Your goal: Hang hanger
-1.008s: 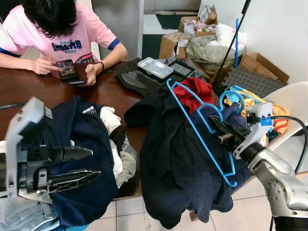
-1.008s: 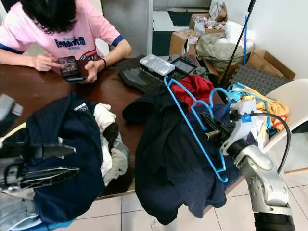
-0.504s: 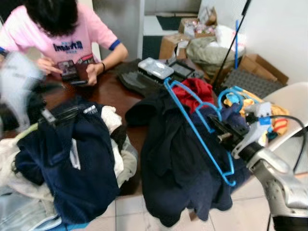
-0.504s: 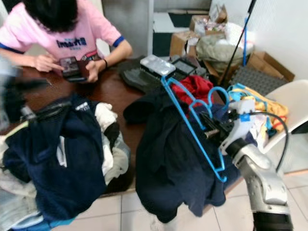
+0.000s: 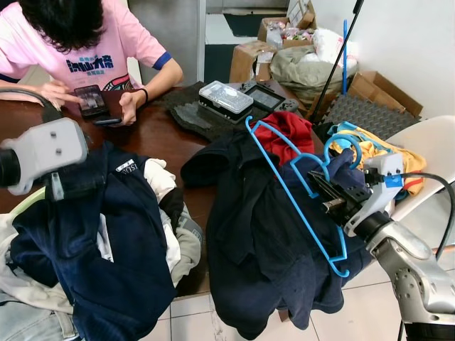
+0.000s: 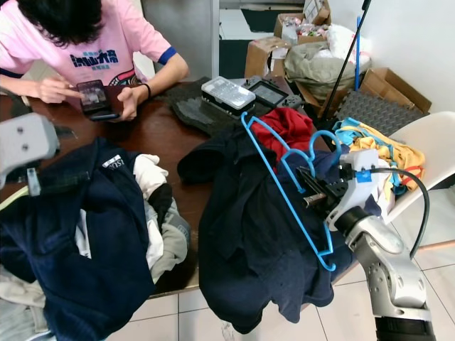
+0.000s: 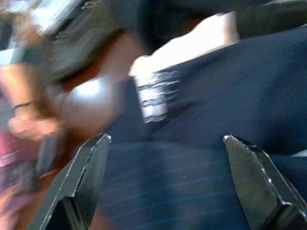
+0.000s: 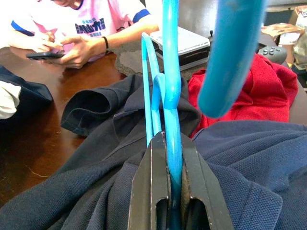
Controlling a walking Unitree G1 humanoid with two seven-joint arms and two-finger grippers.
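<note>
hanger pinched tight in right hand; left hand wide over navy jacket. i keep hanger still, clear of bench.

Head stereo pair looking down on table (shared scene), wrist cameras close along each tool

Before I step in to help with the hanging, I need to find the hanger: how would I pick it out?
Start at the dark brown wooden table, then go to its end near the white plastic chair, where a dark navy garment drapes over the edge. The thin bright blue plastic hanger is held above that garment, clamped in the right gripper. It is the one rigid blue outline among soft clothes.
</note>
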